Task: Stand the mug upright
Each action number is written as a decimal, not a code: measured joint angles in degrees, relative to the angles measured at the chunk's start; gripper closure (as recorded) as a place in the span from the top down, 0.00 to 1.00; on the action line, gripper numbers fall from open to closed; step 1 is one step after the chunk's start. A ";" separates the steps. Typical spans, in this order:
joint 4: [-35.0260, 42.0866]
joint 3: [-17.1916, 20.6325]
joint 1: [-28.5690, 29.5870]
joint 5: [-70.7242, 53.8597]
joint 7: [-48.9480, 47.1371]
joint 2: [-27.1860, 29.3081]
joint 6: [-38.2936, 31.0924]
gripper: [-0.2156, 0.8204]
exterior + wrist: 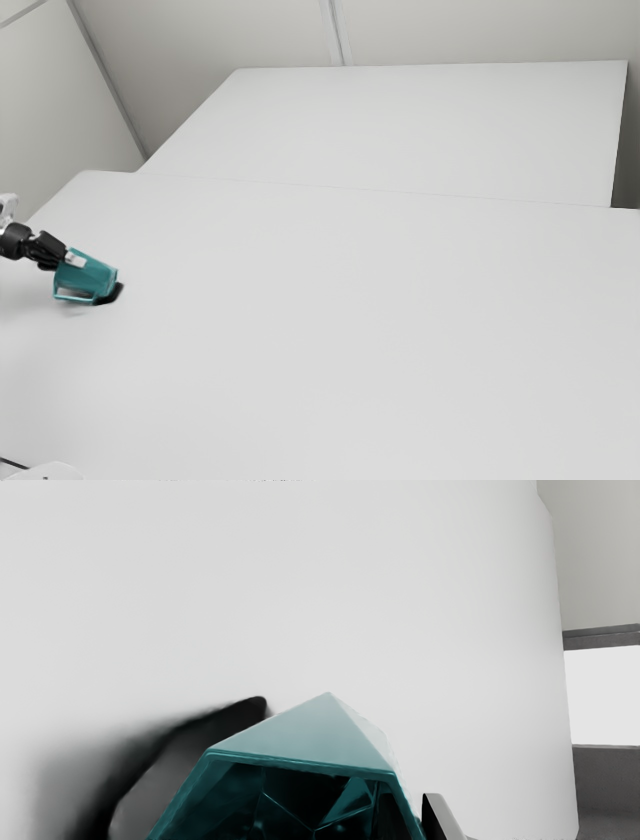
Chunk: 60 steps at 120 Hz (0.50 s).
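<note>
In the exterior view my gripper (72, 259) reaches in from the left edge and meets the rim end of a teal mug (95, 276). The mug is tilted, its base end toward the exterior view's right and its handle on the low side. In the wrist view the faceted mug (310, 745) has its open mouth toward my hand. My gripper (411, 812) is shut on the mug's wall, a pale fingertip outside it and a dark one against its inner side. The mug's base is hidden in the wrist view.
A wide white table (350, 320) lies under the mug, with a dark shadow close beside it. Another white surface (420, 130) stands behind. Part of a white object (48, 472) is at the exterior view's lower left corner.
</note>
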State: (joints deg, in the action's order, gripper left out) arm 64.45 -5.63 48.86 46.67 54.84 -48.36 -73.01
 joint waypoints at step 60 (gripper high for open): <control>23.28 4.85 -7.04 -9.85 -1.34 25.94 -7.75 0.04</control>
State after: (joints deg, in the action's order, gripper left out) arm 87.73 -0.78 41.81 36.82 53.49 -22.42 -80.77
